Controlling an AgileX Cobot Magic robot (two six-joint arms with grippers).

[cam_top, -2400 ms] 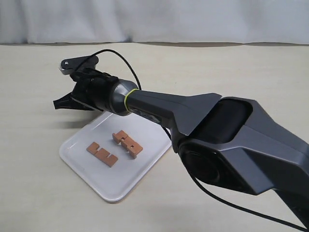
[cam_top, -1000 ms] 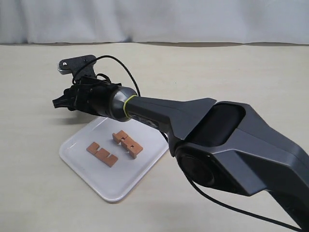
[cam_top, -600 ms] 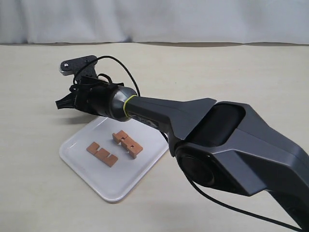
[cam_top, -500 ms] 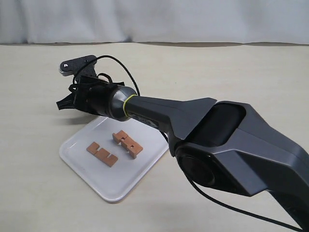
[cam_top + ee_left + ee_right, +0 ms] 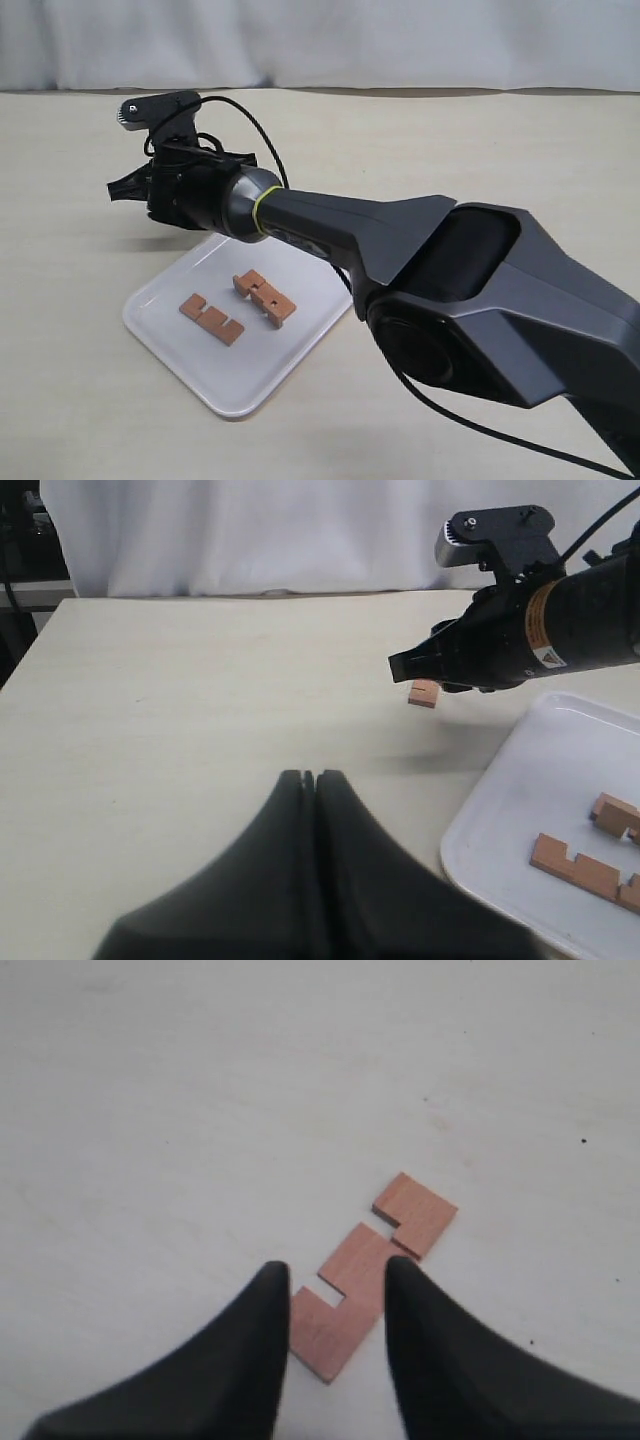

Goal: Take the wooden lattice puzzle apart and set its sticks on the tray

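Over beige tabletop (image 5: 480, 130), right jaws sit empty.

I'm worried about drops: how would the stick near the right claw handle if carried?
The stick looks like rigid wood, so bending seems unlikely. Thin and small, it is probably light. If pinched near one end by the right claw, it might pivot.

Bright, even light w/ soft shadows — fingers (image 5: 290, 880) blurry in wrist cams.

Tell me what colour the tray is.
The tray is plain white, seen best in the exterior view.
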